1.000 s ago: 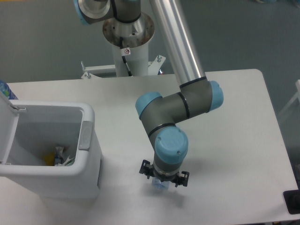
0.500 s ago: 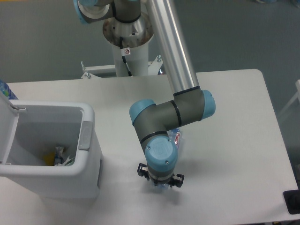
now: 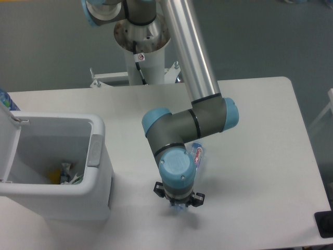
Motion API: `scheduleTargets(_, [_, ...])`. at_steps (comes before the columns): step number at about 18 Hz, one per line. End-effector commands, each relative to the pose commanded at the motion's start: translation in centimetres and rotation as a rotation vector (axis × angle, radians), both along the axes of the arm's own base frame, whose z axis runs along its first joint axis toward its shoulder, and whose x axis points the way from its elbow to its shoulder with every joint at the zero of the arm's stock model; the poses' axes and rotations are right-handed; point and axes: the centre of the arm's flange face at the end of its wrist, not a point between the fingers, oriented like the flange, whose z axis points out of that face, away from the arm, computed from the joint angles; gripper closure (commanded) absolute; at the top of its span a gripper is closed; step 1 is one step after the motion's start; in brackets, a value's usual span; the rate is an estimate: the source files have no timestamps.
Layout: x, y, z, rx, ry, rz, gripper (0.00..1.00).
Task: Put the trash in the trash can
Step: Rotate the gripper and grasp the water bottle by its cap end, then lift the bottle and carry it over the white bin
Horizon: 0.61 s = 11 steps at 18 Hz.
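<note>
Camera view, the only one here: compared with a second ago the arm has swung a little toward the trash can [image 3: 57, 200] and its wrist has dropped lower over the table [image 3: 260, 130], and over the last half second it has barely shifted — yet the gripper [image 3: 179, 204] is still travelling rather than settled at its working height. With the wrist out of the way, the crushed clear bottle [image 3: 197, 154] now shows just beside the forearm, lying on the table well apart from the bin. Under the wrist something pale and bluish peeps out between the finger mounts, but the wrist hides the fingers, so I cannot tell whether they are open or closed, nor whether that bit is the tissue sheet. The bin stands at the table's left with its lid [image 3: 8, 140] tipped open and some scraps already inside, one yellow. My judgement — a pick is at hand, nothing carried over yet. The bottle's red-and-white label carries lettering, too small to read.
</note>
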Motion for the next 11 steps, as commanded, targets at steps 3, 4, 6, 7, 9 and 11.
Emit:
scheduleTargets(3, [-1.2, -0.9, 4.0, 0.081, 0.006, 0.041, 0.79])
scheduleTargets(4, [-1.4, -1.2, 5.9, 0.136, -0.009, 0.057, 0.79])
scheduleTargets(6, [-1.7, -1.5, 9.5, 0.235, -0.030, 0.085, 0.79])
scheduleTargets(7, [-1.6, -1.7, 11.6, 0.274, -0.023, 0.091, 0.79])
scheduleTargets(9, [-1.9, -2.7, 16.7, 0.370, 0.011, 0.105, 0.80])
scheduleTargets(11, [-0.7, -3.4, 21.8, 0.510, 0.009, 0.094, 0.82])
